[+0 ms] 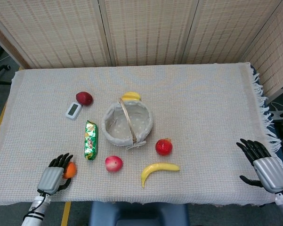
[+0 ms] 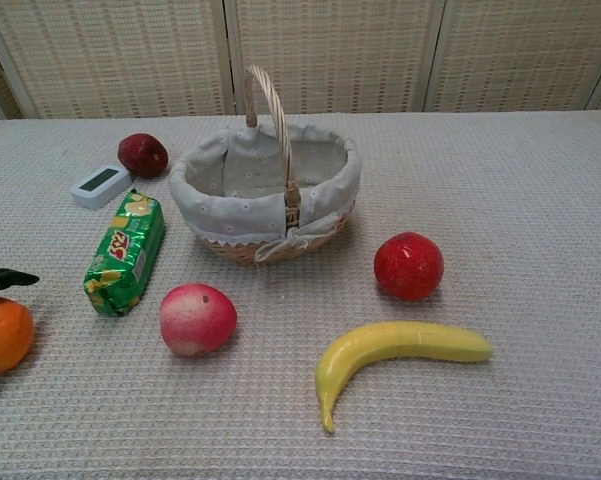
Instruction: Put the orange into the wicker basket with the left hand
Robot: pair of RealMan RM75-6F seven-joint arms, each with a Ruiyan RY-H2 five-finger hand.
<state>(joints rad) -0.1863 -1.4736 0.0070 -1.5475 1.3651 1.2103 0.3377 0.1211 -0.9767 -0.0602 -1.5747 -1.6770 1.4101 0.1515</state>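
Already at near left desk (image 1: pixel 202 94) corner: left robot hand (image 1: pixel 54 175) curled round orange (image 2: pixel 0 334), firm hold not confirmable. Could slip off round fruit, roll over edge. Wicker basket (image 1: pixel 114 133) near desk middle, beyond green packet (image 1: pixel 90 140).

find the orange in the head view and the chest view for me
Head view: orange near the front left corner, partly behind the left hand.
Chest view: orange at the left edge.
Shared landmark: the green snack packet, between it and the basket.

Left hand (image 1: pixel 53 175) around orange (image 1: pixel 69 169).
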